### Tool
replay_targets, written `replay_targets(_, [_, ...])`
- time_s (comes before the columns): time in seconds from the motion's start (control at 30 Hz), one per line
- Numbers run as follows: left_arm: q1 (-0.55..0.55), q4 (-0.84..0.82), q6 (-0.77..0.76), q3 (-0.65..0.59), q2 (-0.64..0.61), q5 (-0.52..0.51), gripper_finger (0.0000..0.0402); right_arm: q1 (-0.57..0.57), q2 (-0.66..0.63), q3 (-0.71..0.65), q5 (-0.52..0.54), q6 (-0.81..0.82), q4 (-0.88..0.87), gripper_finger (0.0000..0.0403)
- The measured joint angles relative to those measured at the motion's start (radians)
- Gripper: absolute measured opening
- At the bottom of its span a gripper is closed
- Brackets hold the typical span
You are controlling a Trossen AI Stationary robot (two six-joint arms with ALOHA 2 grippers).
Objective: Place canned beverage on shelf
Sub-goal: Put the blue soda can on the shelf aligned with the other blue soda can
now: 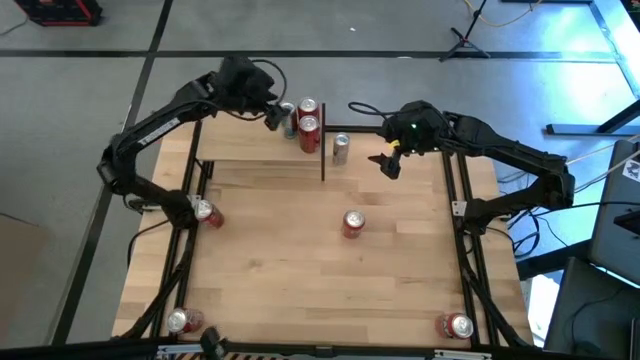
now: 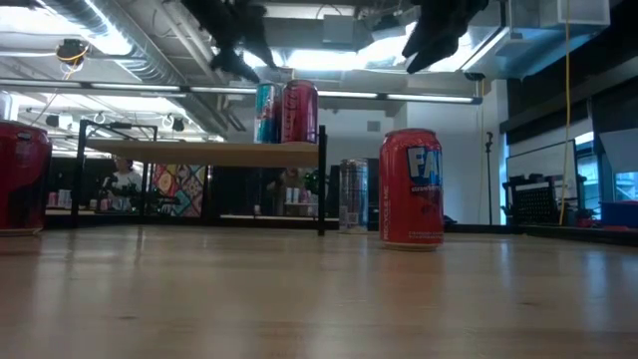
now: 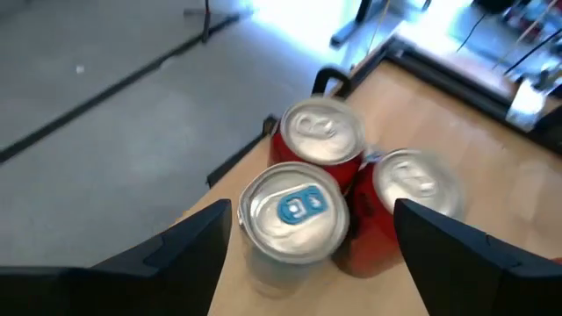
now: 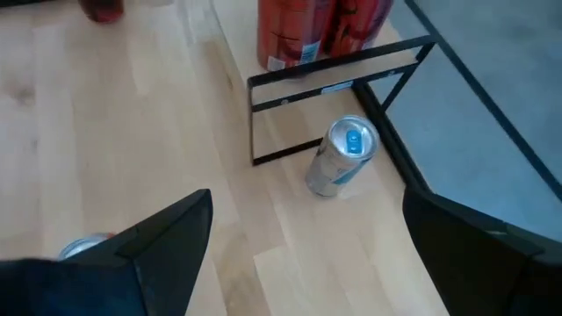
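Three cans are standing clustered on the shelf [image 1: 262, 150] at the far side of the desk [image 1: 300, 260]: a blue-tabbed can [image 3: 294, 219] and two red cans [image 3: 323, 132], touching one another. The left end effector [image 3: 307, 241] is hovering above them, fingers spread wide around the blue-tabbed can without gripping. The right end effector [image 4: 307, 254] is hanging wide and empty over a silver can [image 4: 342, 156] beside the shelf. Four more red cans are sitting on the desk, several partly hidden or cut off.
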Motion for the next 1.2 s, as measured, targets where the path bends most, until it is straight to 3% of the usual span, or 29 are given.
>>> replay_targets(0.27, [-0.046,-0.013,-0.034,0.001,-0.169,-0.006,0.0306,-0.091,0.136,0.000,0.027,-0.064,0.132,0.0362])
replay_targets(0.47, [-0.105,-0.071,-0.082,0.001,-0.244,-0.034,0.0306,-0.149,0.252,-0.048,-0.112,-0.109,0.301,0.0362])
replay_targets(0.83, [-0.224,-0.201,-0.133,0.001,-0.267,-0.143,0.0306,-0.222,0.328,-0.243,-0.165,-0.077,0.721,0.0362])
replay_targets(1.2, [-0.250,-0.199,-0.135,0.001,-0.267,-0.207,0.0306,-0.207,0.442,-0.249,-0.095,-0.062,0.777,0.0362])
